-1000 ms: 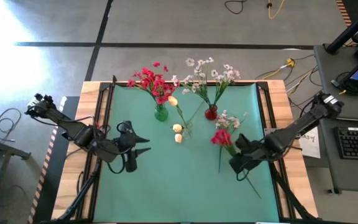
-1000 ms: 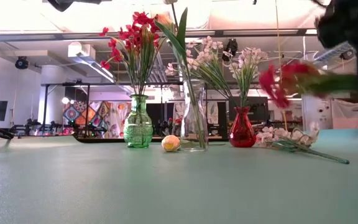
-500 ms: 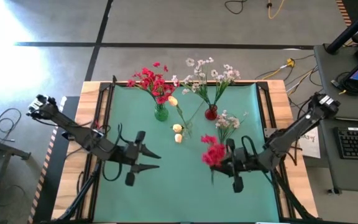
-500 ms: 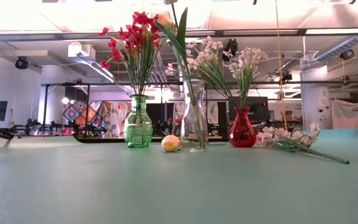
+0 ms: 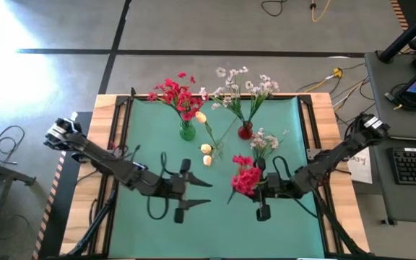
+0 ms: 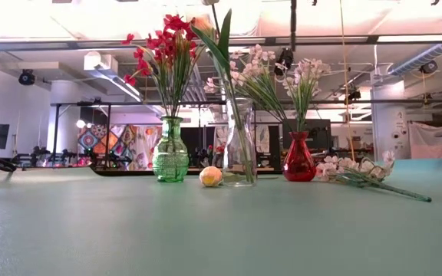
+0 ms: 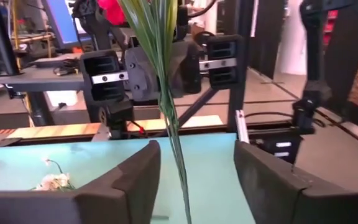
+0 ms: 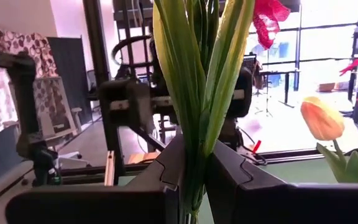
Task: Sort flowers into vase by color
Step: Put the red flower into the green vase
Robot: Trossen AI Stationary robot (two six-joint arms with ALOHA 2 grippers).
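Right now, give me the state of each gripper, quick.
Left gripper: open, empty, its fingertips still short of the stem.
Right gripper: shut on the red flower, held off the table.

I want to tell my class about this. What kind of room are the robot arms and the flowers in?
Probably a robot lab or workshop. A green-topped table stands on a bare grey floor with cables, a keyboard sits on a desk beside it, and pipes run under the ceiling.
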